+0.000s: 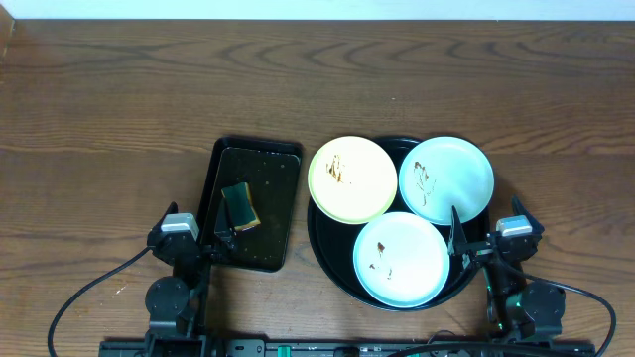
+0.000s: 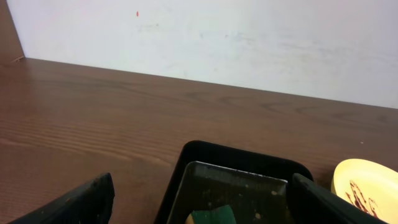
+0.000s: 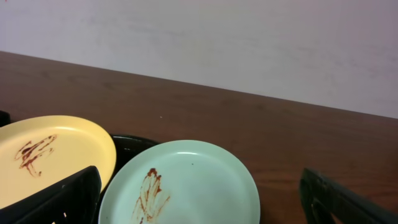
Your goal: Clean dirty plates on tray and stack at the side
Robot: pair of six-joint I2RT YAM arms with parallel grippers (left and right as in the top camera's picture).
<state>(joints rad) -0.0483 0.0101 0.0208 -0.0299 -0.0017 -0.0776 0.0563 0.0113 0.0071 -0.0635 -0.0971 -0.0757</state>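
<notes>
Three smeared plates (image 1: 401,260) are left unwiped and unstacked on the black tray (image 1: 332,248), centre right; left gripper (image 1: 222,238) and right gripper (image 1: 458,246) are held open, empty.

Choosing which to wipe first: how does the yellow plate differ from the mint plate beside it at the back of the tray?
The yellow plate is pale yellow and sits rear left on the tray; the mint plate is pale green-blue and sits rear right. The yellow plate's brown smear is a short squiggle; the mint plate's streak runs longer. Both are round, shallow and dirty.
</notes>
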